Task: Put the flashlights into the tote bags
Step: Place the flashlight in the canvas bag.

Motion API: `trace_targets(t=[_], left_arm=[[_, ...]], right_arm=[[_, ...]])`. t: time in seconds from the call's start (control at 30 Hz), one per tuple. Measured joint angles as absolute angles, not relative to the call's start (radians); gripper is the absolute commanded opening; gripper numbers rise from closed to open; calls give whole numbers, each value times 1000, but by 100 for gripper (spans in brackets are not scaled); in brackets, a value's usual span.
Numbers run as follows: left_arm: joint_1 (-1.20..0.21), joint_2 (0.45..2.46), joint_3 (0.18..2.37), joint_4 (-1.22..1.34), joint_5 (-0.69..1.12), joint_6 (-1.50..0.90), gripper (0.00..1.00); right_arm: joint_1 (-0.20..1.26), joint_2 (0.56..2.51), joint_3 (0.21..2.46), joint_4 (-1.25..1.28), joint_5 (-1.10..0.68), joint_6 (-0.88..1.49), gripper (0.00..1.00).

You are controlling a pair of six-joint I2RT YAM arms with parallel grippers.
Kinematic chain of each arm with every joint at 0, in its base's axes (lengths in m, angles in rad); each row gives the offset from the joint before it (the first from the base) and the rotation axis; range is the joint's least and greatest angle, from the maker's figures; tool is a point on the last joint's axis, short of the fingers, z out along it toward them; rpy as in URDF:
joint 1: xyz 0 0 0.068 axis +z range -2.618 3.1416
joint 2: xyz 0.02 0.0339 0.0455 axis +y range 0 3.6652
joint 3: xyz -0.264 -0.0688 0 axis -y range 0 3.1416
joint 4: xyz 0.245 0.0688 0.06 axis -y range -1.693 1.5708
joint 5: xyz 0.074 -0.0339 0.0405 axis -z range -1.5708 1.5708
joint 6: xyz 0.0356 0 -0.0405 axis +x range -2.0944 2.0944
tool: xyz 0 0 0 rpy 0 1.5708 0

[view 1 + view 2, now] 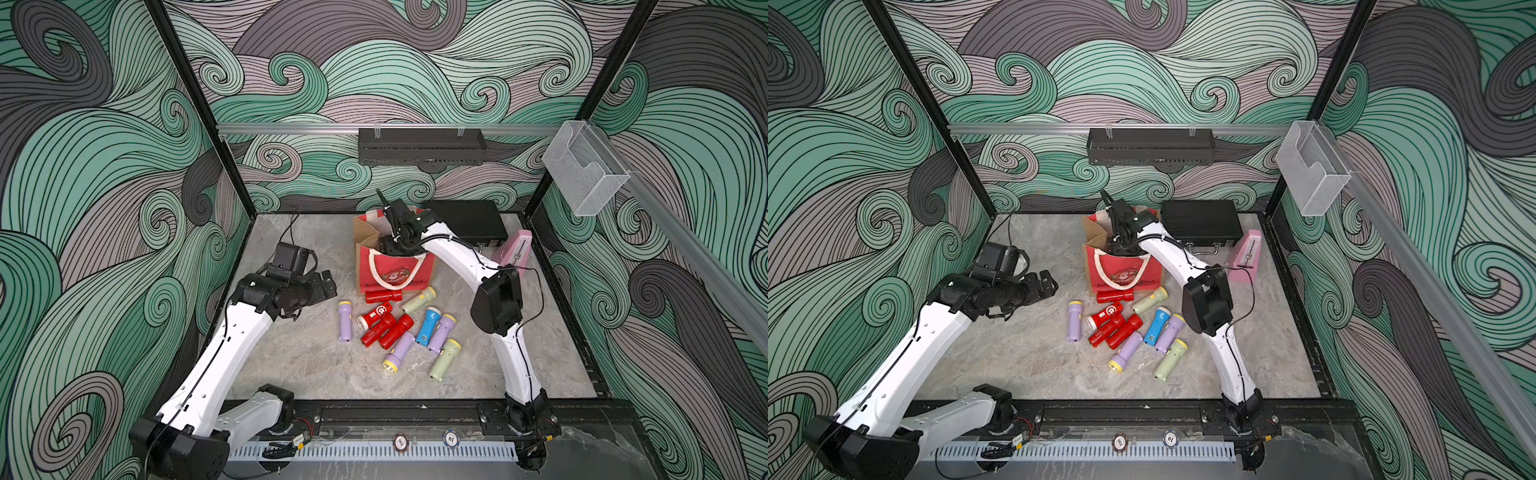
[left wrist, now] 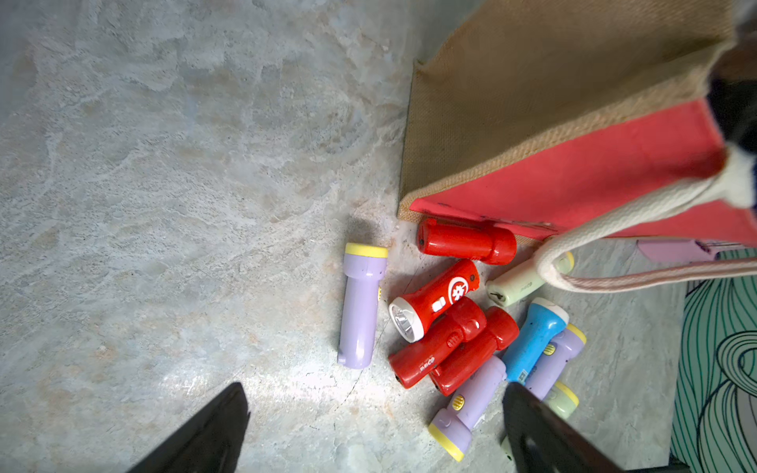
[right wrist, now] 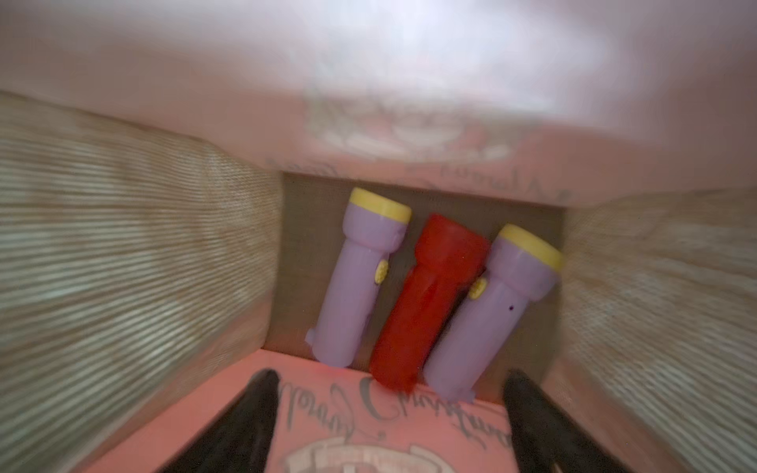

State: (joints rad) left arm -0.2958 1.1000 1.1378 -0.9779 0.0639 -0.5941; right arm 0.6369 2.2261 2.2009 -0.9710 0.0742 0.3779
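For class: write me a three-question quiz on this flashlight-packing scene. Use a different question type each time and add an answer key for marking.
1. Multiple choice: in the right wrist view, how many flashlights lie on the bottom of the tote bag? A) one B) three C) five
2. True or false: the left gripper is shut on a lilac flashlight.
3. Fill in: on the table, only one flashlight is coloured ____.

Key
1. B: two lilac, one red.
2. False: its fingers stand open and empty.
3. Blue: the blue flashlight lies in the pile.
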Motion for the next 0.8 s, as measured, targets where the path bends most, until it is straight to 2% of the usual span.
trace_targets(t=[0.33,0.57,0.8], left_arm=[[-327,1217,1082,-968,129,-594,98],[-344,1296,1033,-931,146,-595,85],[-352,1378,1006,-864,152,-603,84]], right_arm=[[638,1996,2141,-957,96,376,99],[638,1851,2037,-958,110,374,99],[637,1681,1925,-961,115,381,99]])
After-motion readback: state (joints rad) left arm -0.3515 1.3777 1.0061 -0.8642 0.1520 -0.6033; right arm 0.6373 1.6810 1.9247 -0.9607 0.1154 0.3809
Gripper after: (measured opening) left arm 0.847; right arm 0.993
